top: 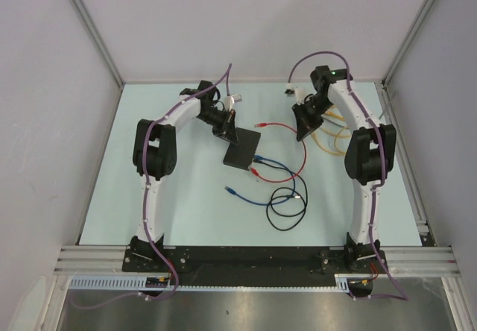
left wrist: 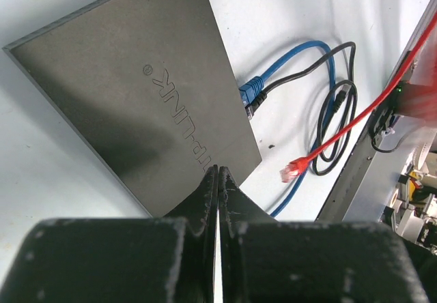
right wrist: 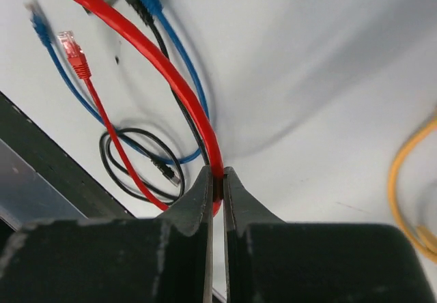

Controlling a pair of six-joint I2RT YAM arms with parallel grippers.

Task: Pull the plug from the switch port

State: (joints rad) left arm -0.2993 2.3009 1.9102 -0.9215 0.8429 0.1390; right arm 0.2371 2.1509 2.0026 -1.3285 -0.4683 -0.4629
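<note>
The matte-black switch point(top: 242, 152) lies flat at mid-table; it fills the left wrist view point(left wrist: 136, 98). A blue plug point(left wrist: 252, 86) and a black plug point(left wrist: 256, 99) sit in ports on its right edge. My left gripper point(top: 226, 131) is shut and empty, its tips point(left wrist: 218, 172) resting over the switch's top near one corner. My right gripper point(top: 303, 133) is shut on the red cable point(right wrist: 171, 71), pinching it mid-length at the tips point(right wrist: 217, 175). One red plug point(left wrist: 293, 170) hangs loose in the air beside the switch.
The red cable's other end point(top: 258, 124) lies above the switch. A black cable coil point(top: 287, 204) and the blue cable's free end point(top: 231, 191) lie toward the front. Yellow cable point(top: 332, 133) lies by the right arm. Grey walls enclose the table.
</note>
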